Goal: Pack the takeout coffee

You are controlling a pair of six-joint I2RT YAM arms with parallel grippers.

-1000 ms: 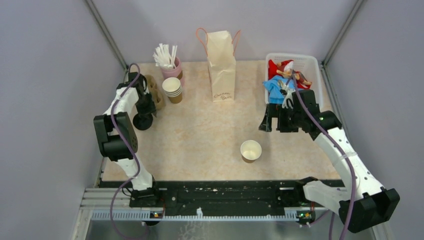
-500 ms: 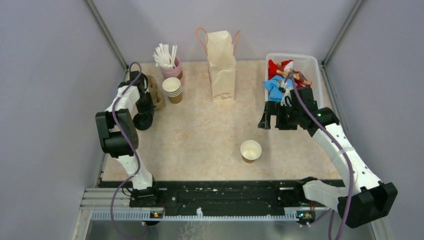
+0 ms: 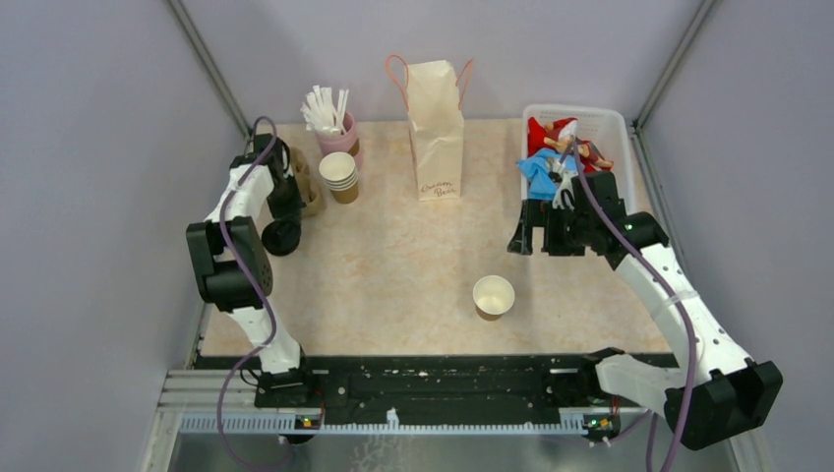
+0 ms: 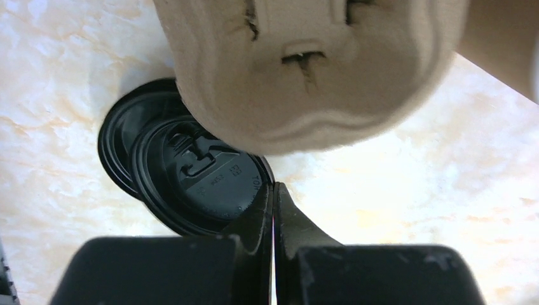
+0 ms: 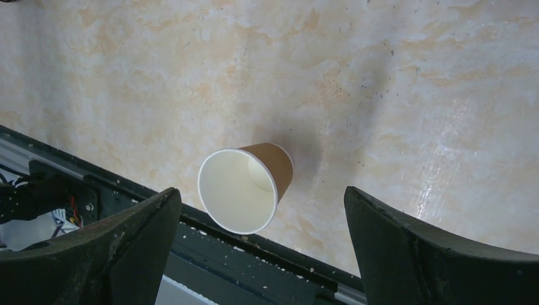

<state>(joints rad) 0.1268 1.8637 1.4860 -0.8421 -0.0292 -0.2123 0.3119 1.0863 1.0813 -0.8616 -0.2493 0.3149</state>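
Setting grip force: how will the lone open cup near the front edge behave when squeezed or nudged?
The cup looks empty, so it is probably very light and may slide or tip at a nudge. With no lid stiffening its rim, the paper wall would likely dent under a hard squeeze. Tapered, it would probably roll in a curve if toppled.

A lidless brown cup stands on the marbled table between the wide-spread jaws.
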